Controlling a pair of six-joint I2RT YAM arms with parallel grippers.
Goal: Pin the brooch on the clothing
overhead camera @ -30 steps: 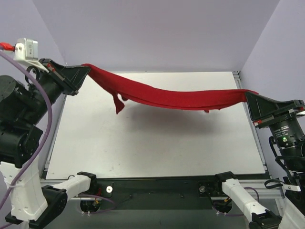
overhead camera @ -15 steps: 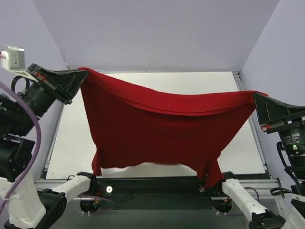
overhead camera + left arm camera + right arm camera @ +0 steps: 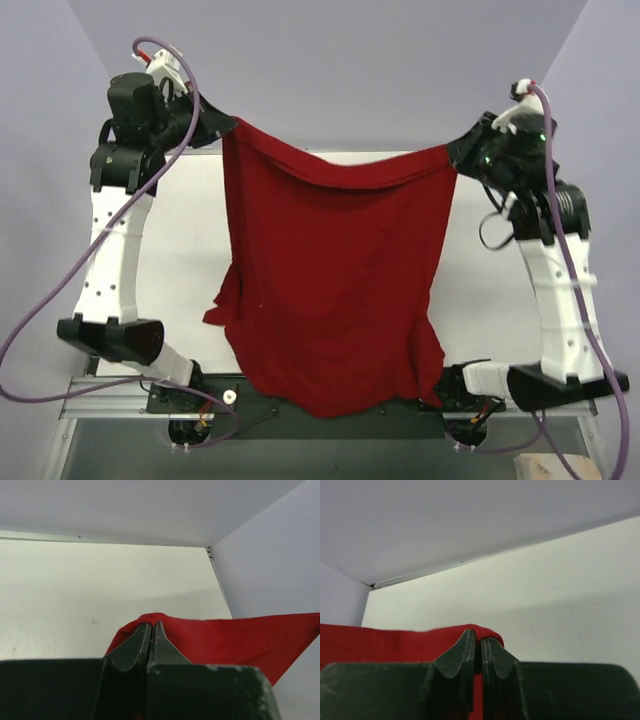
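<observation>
Clothing (image 3: 330,280) is clenched at its two upper corners. The left gripper (image 3: 226,130) grips one above the table's (image 3: 185,230) far left corner, and the right gripper (image 3: 452,153) grips the other above the far right. The red shirt hangs spread between them, its hem reaching the near edge.

The top camera looks down from above and behind the arms (image 3: 115,260), over the whole table (image 3: 190,230) and shirt (image 3: 330,270). The wrist cameras sit close behind the left gripper (image 3: 151,625) and right gripper (image 3: 481,640), facing the far wall (image 3: 125,505). All views share shirt and table.
</observation>
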